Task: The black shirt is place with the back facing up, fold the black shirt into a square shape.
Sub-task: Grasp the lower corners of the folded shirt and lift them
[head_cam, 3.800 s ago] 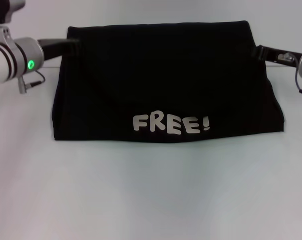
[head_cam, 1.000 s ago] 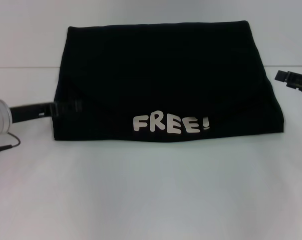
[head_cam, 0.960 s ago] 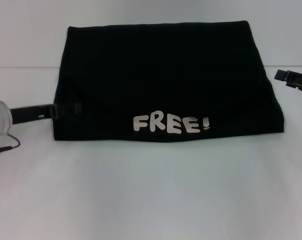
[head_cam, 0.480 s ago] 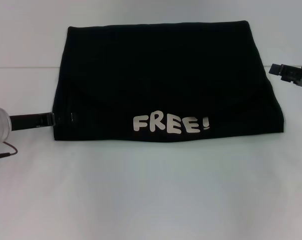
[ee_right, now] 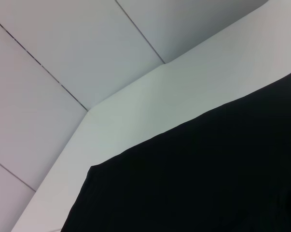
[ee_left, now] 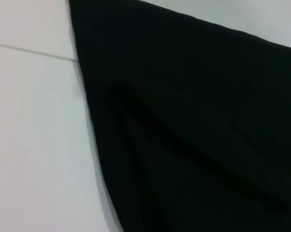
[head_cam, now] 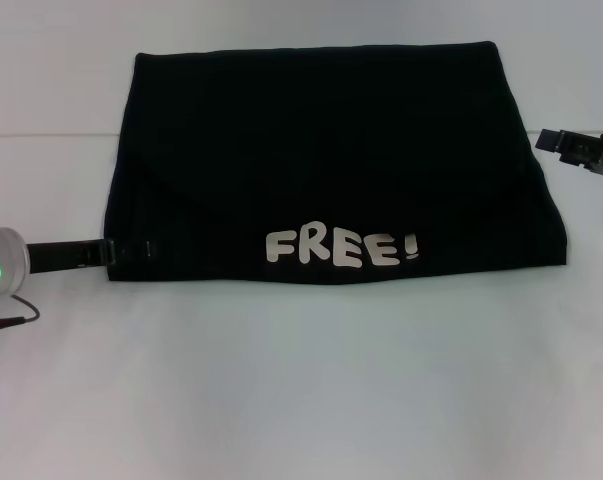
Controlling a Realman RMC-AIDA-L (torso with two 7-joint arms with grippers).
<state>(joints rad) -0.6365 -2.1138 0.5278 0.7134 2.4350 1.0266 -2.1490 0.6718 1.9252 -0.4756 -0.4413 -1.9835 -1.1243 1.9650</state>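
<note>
- The black shirt (head_cam: 331, 160) lies folded flat on the white surface (head_cam: 301, 380), its "FREE!" print (head_cam: 341, 248) near its front edge.
- The left tool (head_cam: 131, 250) sits at the shirt's front-left corner, touching the fabric; I cannot tell its grip.
- The right tool (head_cam: 556, 143) hangs just beside the shirt's right edge; its grip is unclear too.

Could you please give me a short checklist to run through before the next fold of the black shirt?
1. The black shirt lies flat on the table, already folded to a wide rectangle: ok.
2. Left gripper reaches the shirt's near left corner: ok.
3. Left gripper has actually pinched fabric: cannot tell.
4. Right gripper reaches the shirt's right edge: not ok, it sits just off it.
5. Shape is square: not ok, wider than deep.
6. FREE! print lies unwrinkled along the near edge: ok.
</note>
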